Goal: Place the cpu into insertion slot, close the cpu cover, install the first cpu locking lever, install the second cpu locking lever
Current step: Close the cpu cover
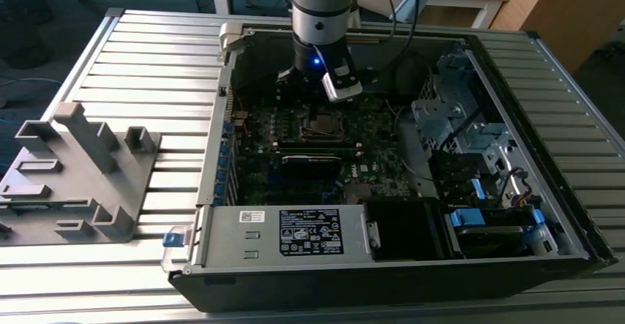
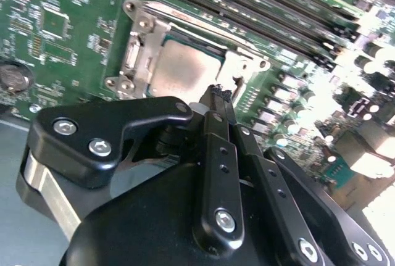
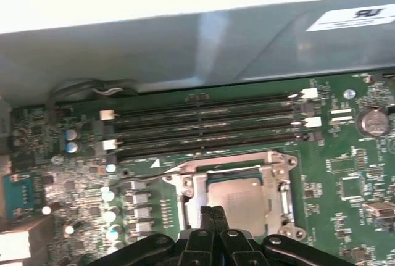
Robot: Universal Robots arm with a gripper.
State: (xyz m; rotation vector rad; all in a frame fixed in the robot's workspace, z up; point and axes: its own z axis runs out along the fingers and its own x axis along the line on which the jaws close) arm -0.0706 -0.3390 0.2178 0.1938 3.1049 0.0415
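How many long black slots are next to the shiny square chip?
4 long black slots lie side by side on the green board in the first wrist view: one by the grey case wall, two in the middle, one nearest the cpu. None seems hidden.

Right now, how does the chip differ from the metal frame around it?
The chip is a solid, dull grey square; the metal frame is brighter silver with a square window. The chip is smaller and sits inside that window; the frame surrounds it. Both seem to lie flat on the green board.
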